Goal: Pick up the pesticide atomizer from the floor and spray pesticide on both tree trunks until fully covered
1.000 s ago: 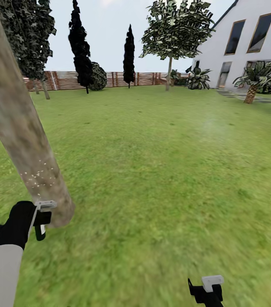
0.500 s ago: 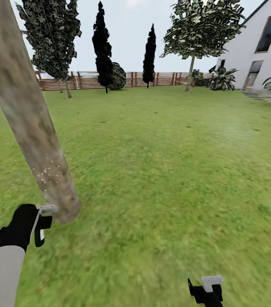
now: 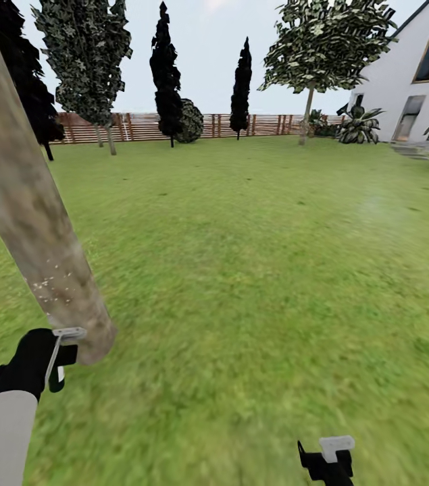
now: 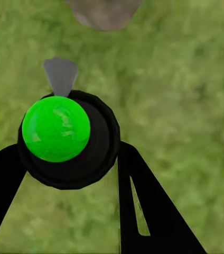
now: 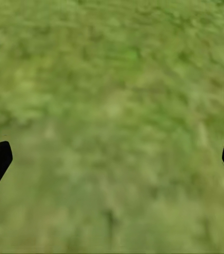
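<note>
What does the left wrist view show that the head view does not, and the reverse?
Left wrist view alone: the atomizer's green top in its black collar, held between the left gripper's fingers. Head view alone: white specks low on the trunk, a second tree far off, the fence, the house, the right gripper. Both: the trunk's foot close ahead of the atomizer, and lawn.

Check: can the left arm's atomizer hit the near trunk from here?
Probably yes. The left gripper holds the atomizer right beside the trunk, only grass between, and white specks already dot the bark.
</note>
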### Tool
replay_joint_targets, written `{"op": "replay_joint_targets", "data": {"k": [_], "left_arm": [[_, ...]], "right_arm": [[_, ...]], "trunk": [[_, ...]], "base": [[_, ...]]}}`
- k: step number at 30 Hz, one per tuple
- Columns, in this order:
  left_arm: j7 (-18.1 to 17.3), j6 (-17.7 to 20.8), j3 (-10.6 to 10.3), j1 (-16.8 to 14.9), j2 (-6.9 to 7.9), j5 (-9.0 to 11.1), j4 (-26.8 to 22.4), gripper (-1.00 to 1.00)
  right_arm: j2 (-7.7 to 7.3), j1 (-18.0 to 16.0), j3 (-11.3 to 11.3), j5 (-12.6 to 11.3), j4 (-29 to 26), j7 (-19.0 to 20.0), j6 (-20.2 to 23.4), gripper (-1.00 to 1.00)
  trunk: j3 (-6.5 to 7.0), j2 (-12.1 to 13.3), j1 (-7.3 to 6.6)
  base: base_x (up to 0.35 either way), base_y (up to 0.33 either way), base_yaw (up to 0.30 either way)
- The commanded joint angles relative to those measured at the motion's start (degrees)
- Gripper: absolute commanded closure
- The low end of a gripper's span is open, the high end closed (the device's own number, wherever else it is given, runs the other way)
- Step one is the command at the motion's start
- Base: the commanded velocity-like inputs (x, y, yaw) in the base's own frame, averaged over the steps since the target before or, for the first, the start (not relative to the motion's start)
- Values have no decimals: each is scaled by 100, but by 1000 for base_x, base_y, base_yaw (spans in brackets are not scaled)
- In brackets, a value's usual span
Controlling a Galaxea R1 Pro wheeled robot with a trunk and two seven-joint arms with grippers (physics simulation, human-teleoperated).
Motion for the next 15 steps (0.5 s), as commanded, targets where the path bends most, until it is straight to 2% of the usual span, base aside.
{"op": "replay_joint_targets", "data": {"k": [1,9,15], "left_arm": [[-57,17,35,-6,-6,-64,-6,100],[-51,17,54,-6,-44,-64,3,100],[-56,17,61,-6,-59,-55,3,100]], "right_arm": [[1,-4,-25,62,6,-35,-16,-100],[5,-6,-25,62,6,-35,-16,-100],[4,-5,-25,62,6,-34,-16,-100]], "trunk": [[-5,-2,2],[-5,-2,2],[-5,-2,2]], "base": [[294,-169,248],[234,-197,273],[46,-264,231]]}}
